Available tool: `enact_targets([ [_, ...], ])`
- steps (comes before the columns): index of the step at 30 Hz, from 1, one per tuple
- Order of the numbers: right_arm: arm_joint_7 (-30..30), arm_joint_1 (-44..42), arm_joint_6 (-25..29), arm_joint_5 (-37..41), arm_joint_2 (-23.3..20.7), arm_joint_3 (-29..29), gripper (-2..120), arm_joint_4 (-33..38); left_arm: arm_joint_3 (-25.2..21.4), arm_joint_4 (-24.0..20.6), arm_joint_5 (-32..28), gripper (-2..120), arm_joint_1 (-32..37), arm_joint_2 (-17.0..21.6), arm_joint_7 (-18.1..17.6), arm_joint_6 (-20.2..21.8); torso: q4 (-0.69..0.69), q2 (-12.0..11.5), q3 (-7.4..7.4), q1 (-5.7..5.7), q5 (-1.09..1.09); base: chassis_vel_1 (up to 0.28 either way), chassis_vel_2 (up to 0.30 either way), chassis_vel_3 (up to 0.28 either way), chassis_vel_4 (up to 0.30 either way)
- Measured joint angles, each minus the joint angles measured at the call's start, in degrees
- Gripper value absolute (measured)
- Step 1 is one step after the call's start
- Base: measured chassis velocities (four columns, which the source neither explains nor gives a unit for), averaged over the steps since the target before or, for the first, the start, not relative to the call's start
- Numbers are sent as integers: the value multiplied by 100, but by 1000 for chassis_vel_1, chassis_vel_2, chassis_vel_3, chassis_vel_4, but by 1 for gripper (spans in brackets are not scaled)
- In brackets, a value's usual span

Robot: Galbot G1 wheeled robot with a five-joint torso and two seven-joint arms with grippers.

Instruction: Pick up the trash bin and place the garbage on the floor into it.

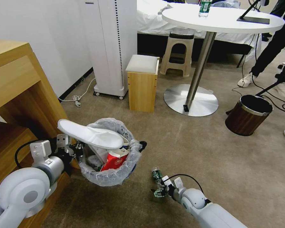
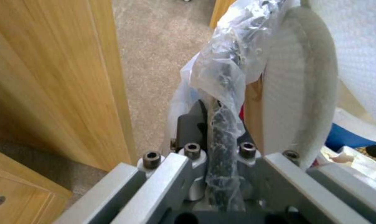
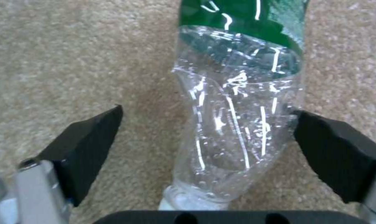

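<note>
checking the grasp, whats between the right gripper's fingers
A crushed clear bottle with a green label lies on the carpet between the open fingers of the right gripper, seen in the right wrist view.

Beige carpet floor (image 1: 193,158) carrying room's things. Crushed clear bottle (image 1: 156,175) with green label lying on it, seemingly flat on pile. Wood-grain bin (image 1: 247,115), small wooden stool (image 1: 142,83), round table (image 1: 223,19) base all standing on floor.

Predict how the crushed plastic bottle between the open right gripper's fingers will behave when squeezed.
The bottle looks empty and dented, so probably light and likely to buckle further. Its glossy, rounded wall may slip from the right gripper, or roll on the floor.
</note>
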Motion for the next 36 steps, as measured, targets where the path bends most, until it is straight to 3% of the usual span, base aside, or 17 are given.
enact_targets([
  [3, 56, 7, 20, 2, 8, 4, 91, -13, -5, -1, 0, 0, 2, 16, 1, 0, 0, 0, 0, 0, 1, 0, 0, 0, 0],
  [6, 127, 20, 52, 32, -49, 17, 76, 14, -5, -1, -1, 0, -11, 24, 2, 0, 0, 0, 0, 0, 1, 0, 0, 0, 0],
  [17, 141, 38, 273, 96, -235, 74, 39, 132, 20, 52, 9, 0, -41, 31, 31, 0, 0, 0, 0, 0, 1, 0, 0, 0, 0],
  [24, 182, 58, 341, 131, -285, 100, 24, 169, 56, 79, 36, 0, -52, 20, 63, -2, 0, 0, 0, 0, 1, 0, 0, 0, 0],
  [30, 168, 37, 477, 171, -350, 158, 18, 260, 62, 93, 41, 0, -51, 21, 76, -3, 0, 0, 0, 0, 1, 0, 0, 0, 0],
  [36, 87, 28, 1061, 284, -606, 418, 18, 660, 97, 132, 67, 0, -43, 31, 89, -6, 0, 0, 0, 0, 1, 0, 0, 0, 0],
])
